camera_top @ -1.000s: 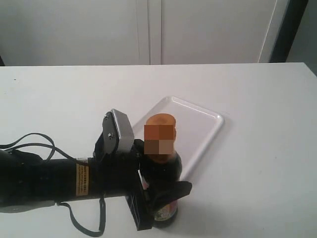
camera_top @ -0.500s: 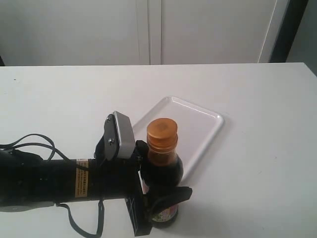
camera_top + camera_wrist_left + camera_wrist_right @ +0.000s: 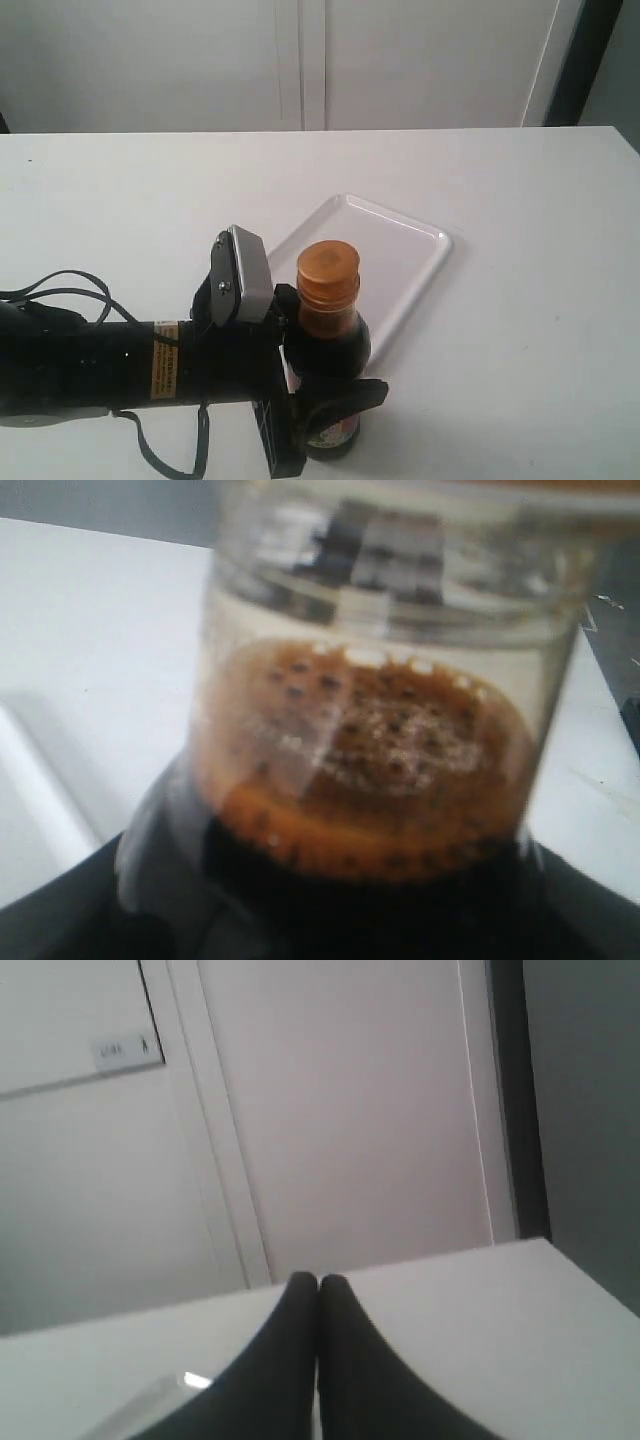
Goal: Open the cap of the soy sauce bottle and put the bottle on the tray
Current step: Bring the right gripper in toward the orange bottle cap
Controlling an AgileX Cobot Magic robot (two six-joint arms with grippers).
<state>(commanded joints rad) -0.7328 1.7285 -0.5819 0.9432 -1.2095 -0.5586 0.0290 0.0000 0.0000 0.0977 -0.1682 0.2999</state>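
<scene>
- You have one small clear glass soy sauce bottle [image 3: 332,345] filled with dark brown liquid.
- You have one orange-amber round plastic cap [image 3: 327,270].
- You have one flat white rectangular plastic tray [image 3: 405,250] with rounded corners and a low rim.
- You have one wide white counter [image 3: 520,200].
- You have two black hands: the left hand [image 3: 325,420] in the exterior view and the right hand [image 3: 318,1285] in its own wrist view.
- You see one black arm [image 3: 90,365] in the exterior view.
- That arm carries one yellow sticker [image 3: 166,362] and one grey rounded block [image 3: 250,272].
</scene>
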